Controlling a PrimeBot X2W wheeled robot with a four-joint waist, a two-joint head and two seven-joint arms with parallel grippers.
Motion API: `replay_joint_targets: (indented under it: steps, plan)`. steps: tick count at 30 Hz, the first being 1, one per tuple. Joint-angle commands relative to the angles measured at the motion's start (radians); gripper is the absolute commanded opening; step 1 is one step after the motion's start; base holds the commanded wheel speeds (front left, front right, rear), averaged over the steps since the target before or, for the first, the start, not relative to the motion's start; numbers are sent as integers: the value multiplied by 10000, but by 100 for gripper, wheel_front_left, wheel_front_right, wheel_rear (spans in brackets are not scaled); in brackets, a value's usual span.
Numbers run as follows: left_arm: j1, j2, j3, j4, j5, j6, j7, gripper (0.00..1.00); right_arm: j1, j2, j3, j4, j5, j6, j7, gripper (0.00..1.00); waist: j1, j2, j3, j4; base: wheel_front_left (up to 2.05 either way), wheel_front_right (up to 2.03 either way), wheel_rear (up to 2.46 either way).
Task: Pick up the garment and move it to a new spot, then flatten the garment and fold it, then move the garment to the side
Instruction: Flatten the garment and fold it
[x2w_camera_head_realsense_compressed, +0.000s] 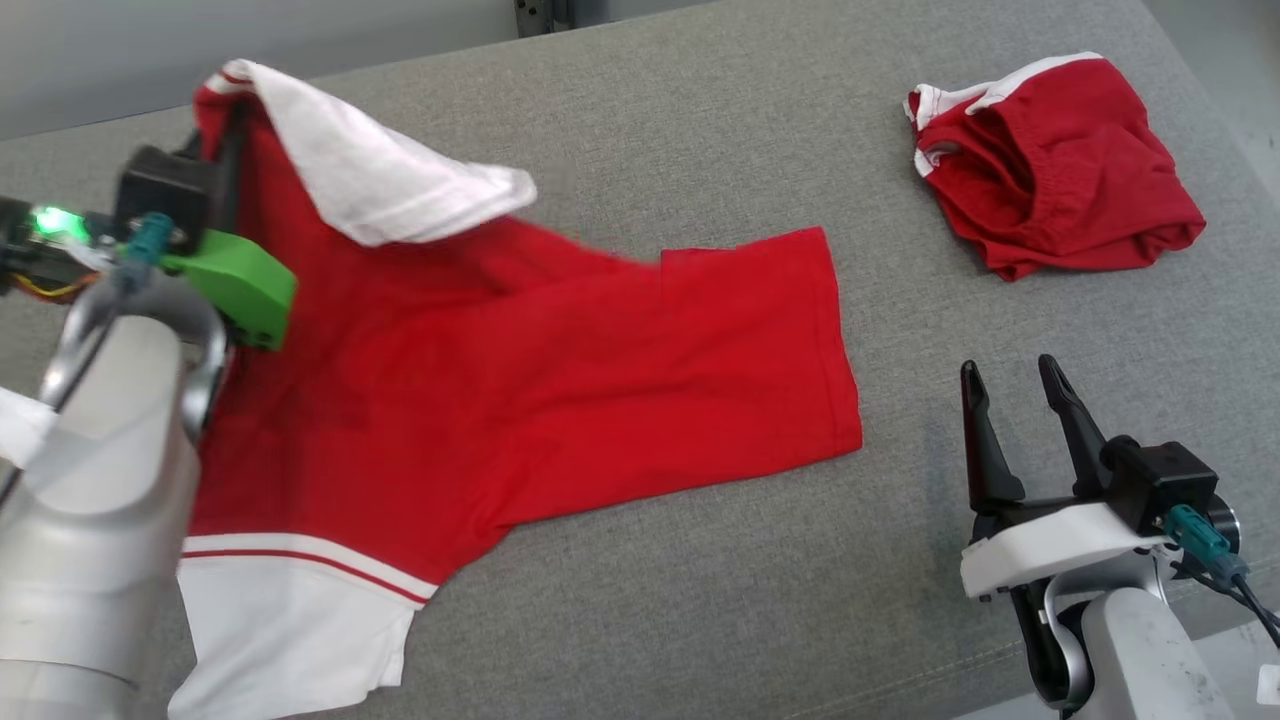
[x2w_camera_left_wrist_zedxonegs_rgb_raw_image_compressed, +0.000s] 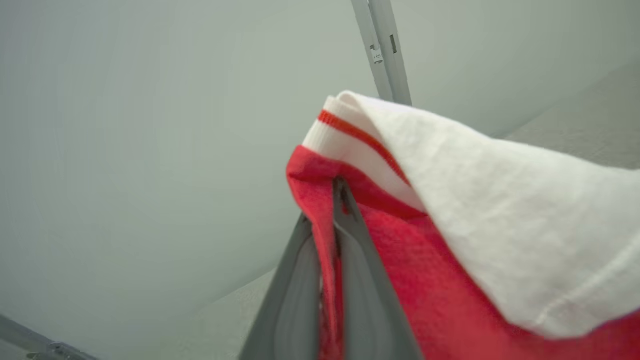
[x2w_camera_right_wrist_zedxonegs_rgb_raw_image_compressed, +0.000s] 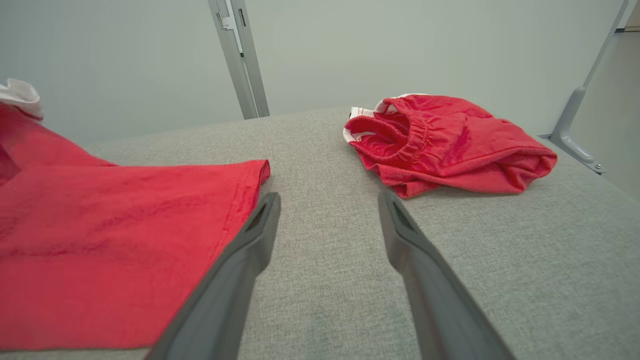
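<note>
One corner of the red, white-sleeved cotton shirt (x2w_camera_head_realsense_compressed: 560, 370) is raised off the grey fabric-covered desk (x2w_camera_head_realsense_compressed: 700, 130), pinched in the closed left pincer (x2w_camera_left_wrist_zedxonegs_rgb_raw_image_compressed: 340, 187), probably for spreading out flat; the right pincer (x2w_camera_head_realsense_compressed: 1005, 368) hangs wide, empty.

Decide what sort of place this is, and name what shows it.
Probably a robot test workspace: a grey fabric-covered table, a bare wall with a metal post, and a red shirt and red shorts on it.

Left gripper (x2w_camera_left_wrist_zedxonegs_rgb_raw_image_compressed: 340, 186) is pinching the garment (x2w_camera_left_wrist_zedxonegs_rgb_raw_image_compressed: 440, 280) between closed fingers, tilting upward. Right gripper (x2w_camera_head_realsense_compressed: 1008, 368) is holding low, its fingers standing wide apart and pointing forward.
</note>
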Motion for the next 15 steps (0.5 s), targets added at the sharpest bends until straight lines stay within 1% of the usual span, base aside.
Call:
replay_joint_targets:
  steps: [1, 7, 10, 11, 12, 13, 14, 15]
  plan:
    - [-171, 197, 175, 214, -102, 74, 47, 0, -141, -23, 36, -5, -84, -11, -31, 100, 0, 0, 91, -56, 0, 0, 0]
    - [-432, 920, 982, 1216, -586, 565, 50, 0, -300, -22, 83, 56, -141, -11, -31, 100, 0, 0, 256, -168, 0, 0, 0]
    - [-154, 1050, 1205, 1707, -825, 669, 49, 0, -294, -23, 44, 93, -181, -11, -31, 100, 0, 0, 291, -177, 0, 0, 0]
    - [-98, 1085, 1266, 1818, -895, 721, 10, 24, -288, -23, 28, 108, -203, -11, -31, 100, 0, 0, 292, -165, 0, 0, 0]
    - [-71, 1126, 1365, 1926, -989, 758, -33, 45, -281, -23, 9, 124, -211, -11, -31, 100, 0, 0, 289, -143, 0, 0, 0]
    - [-60, 1149, 1471, 1980, -1082, 836, -90, 44, -275, -22, -15, 143, -210, -11, -31, 100, 0, 0, 284, -113, 0, 0, 0]
    - [-47, 1166, 1551, 1999, -1122, 933, -153, 35, -283, -22, -27, 165, -230, -11, -31, 100, 0, 0, 278, -73, 0, 0, 0]
    - [-1, 1178, 1618, 2017, -1138, 1021, -202, 30, -311, -22, -34, 182, -265, -11, -31, 100, 0, 0, 267, -37, 0, 0, 0]
